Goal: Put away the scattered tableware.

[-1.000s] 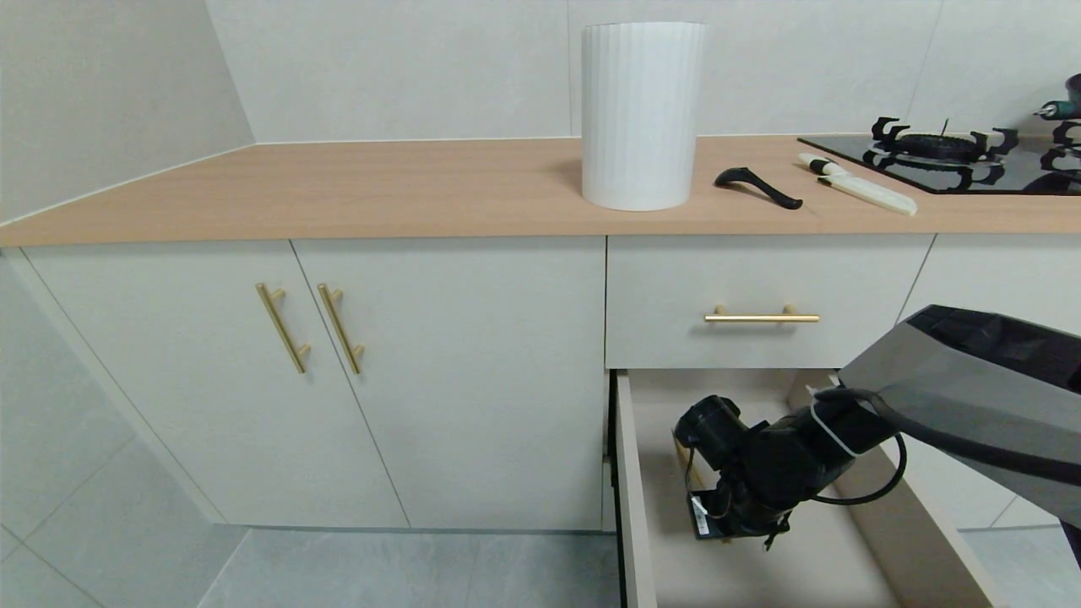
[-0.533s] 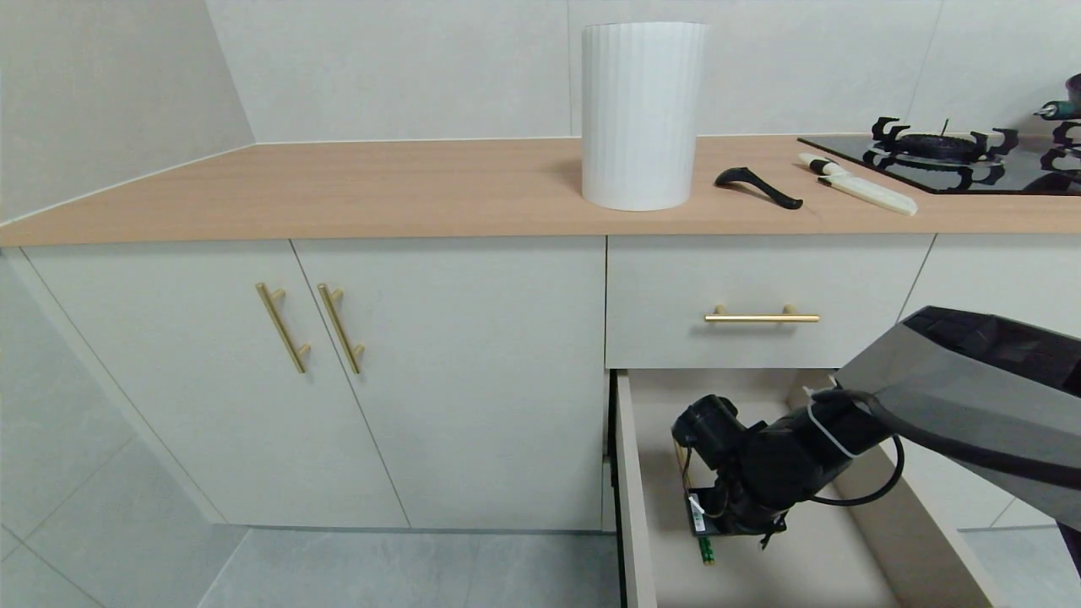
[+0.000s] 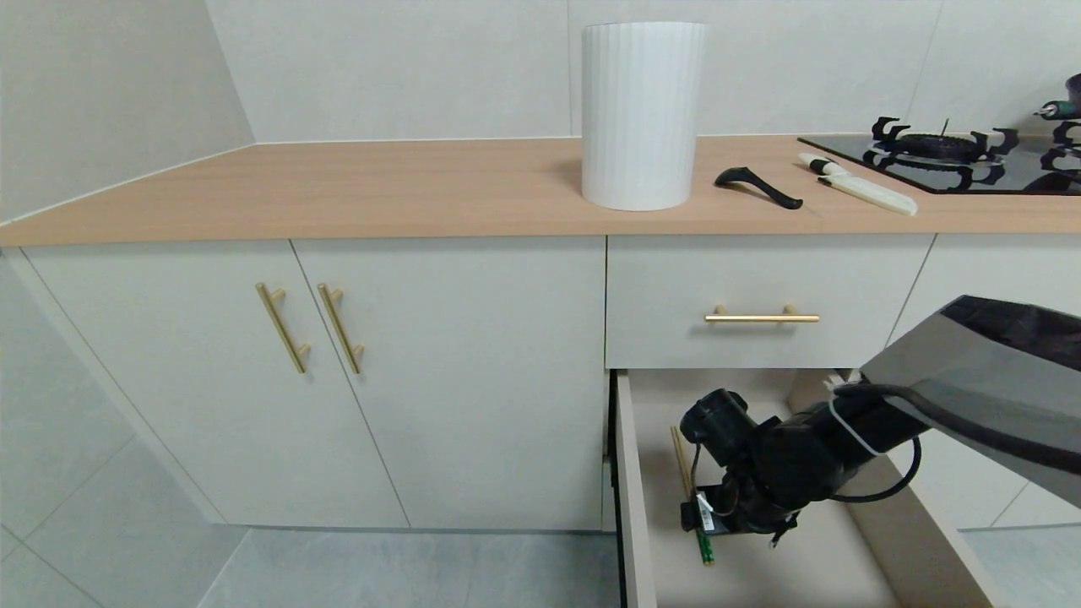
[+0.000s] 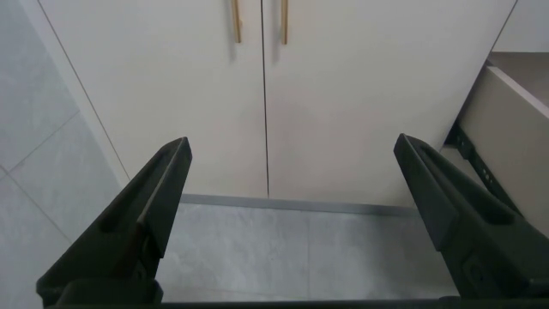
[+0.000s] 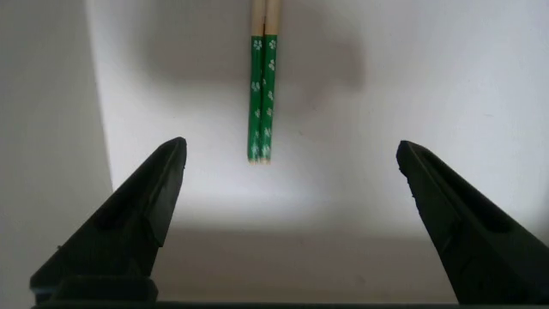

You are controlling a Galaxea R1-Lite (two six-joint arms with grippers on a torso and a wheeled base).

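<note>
Two chopsticks, green-ended, lie side by side on the open drawer floor, just beyond the right tool, its fingers apart and touching neither; one knife and one black utensil lie on the worktop well above it; left tool likewise spread.

The drawer wall stands beside chopsticks (open above).

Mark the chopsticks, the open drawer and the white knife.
chopsticks (image 5: 261, 103): right wrist view, green patterned ends.
open drawer (image 3: 634, 507): head view, left side wall.
white knife (image 3: 877, 196): head view, blade.
</note>
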